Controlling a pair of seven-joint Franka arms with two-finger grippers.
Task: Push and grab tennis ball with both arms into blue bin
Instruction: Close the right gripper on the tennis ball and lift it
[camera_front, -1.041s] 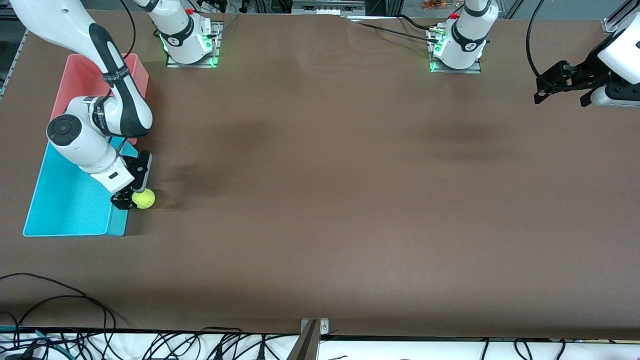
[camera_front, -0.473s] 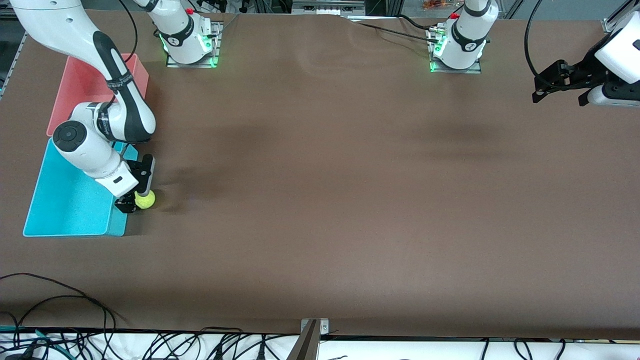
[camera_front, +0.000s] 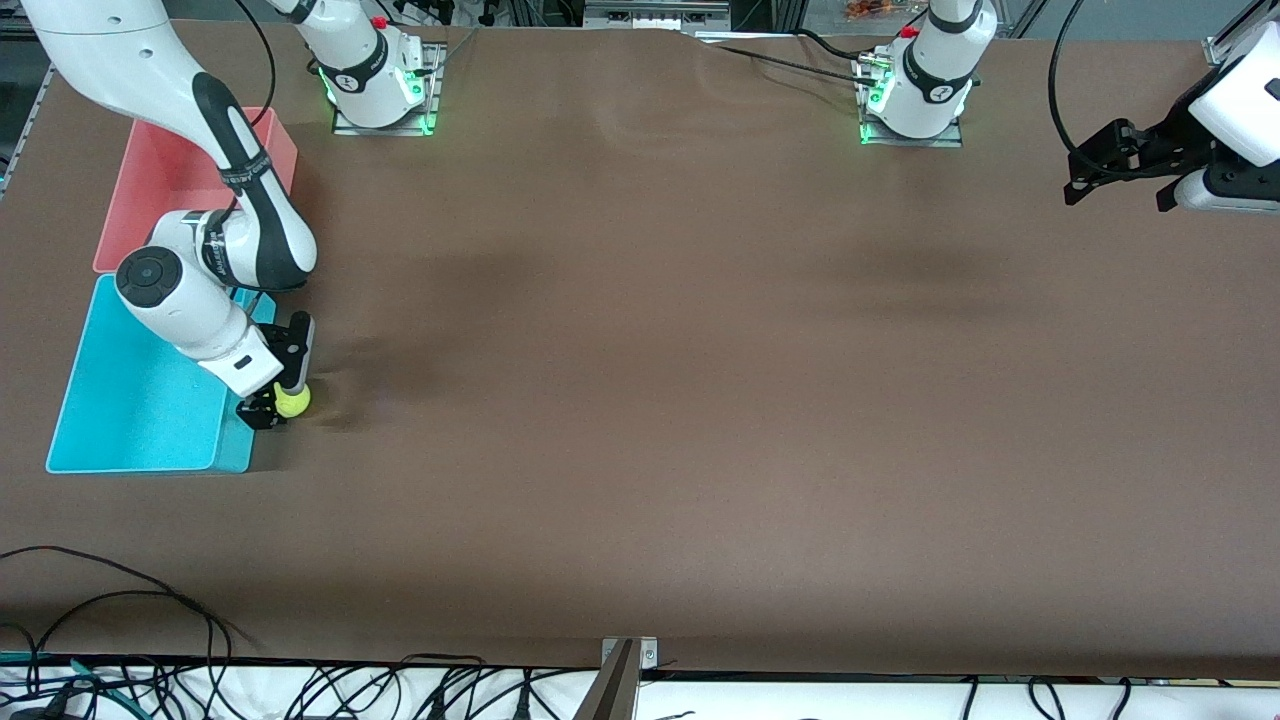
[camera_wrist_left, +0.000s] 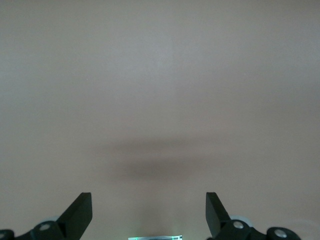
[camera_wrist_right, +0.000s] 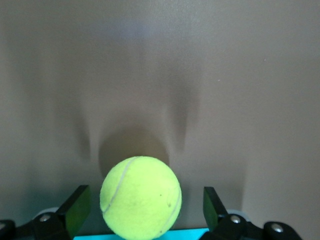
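1. Since the earlier frame, the right arm (camera_front: 215, 255) has swung slightly toward the ball at the frame's left; the left gripper (camera_front: 1120, 165), upper right, waits with fingers spread, empty.
2. The blue bin (camera_front: 90, 425) sits lower left, below the pink bin (camera_front: 160, 175).
3. The right gripper (camera_front: 275, 400) straddles the tennis ball (camera_front: 292, 401) with fingers wide, not clamped; the ball rests on the table against the bin's wall.
4. Step: grasping. Next: close, lift, clear the wall.

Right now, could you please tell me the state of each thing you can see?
tennis ball: on the table beside the blue bin, between open fingers, not gripped.
blue bin: upright, no ball inside.
pink bin: upright.
right gripper: open, around the ball.
left gripper: open, waiting, holding nothing.
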